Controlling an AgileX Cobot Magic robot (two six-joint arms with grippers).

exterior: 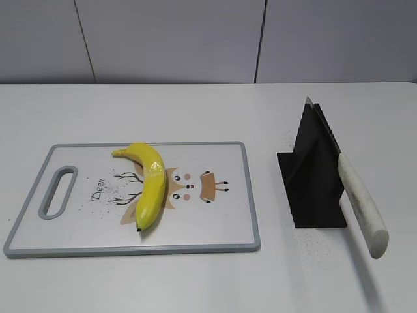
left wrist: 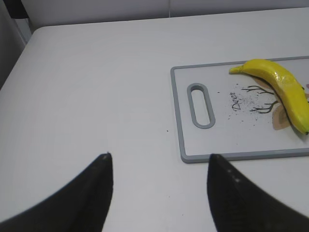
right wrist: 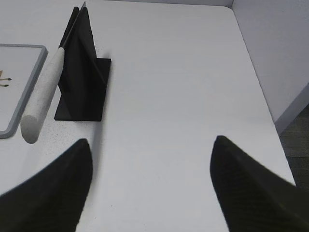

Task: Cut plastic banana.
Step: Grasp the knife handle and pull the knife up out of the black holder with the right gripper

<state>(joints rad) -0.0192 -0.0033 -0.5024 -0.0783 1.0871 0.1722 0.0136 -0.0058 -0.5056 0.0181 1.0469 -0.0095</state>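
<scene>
The white worktop [exterior: 195,280] carries everything, and nothing on it looks started. The grey-rimmed cutting board [exterior: 251,195] with its deer print lies on the left half, and the plastic banana [exterior: 151,184] lies whole on it, curved, stem toward the far edge and dark tip toward the near edge, over the printed antlers. To the right, well apart from the board, a black knife stand [exterior: 313,186] holds the knife [exterior: 360,199]: the blade is slotted along the stand's sloping edge and the pale speckled handle juts out toward the camera, free of any grip. By my reading the whole job is ahead: taking the knife, steadying the banana, and the cut itself.

The exterior view shows neither arm at all. The left wrist view supplies the left hand [left wrist: 158,188], fingers spread wide with bare worktop between them, hovering near the board's slotted handle end and clear of the banana. The right wrist view supplies the right hand [right wrist: 150,186], likewise released and holding nothing, set near the stand with the knife handle ahead to its left. Only the exterior view shows banana, board and knife together; the right wrist view catches just a corner of the board and no banana.
</scene>
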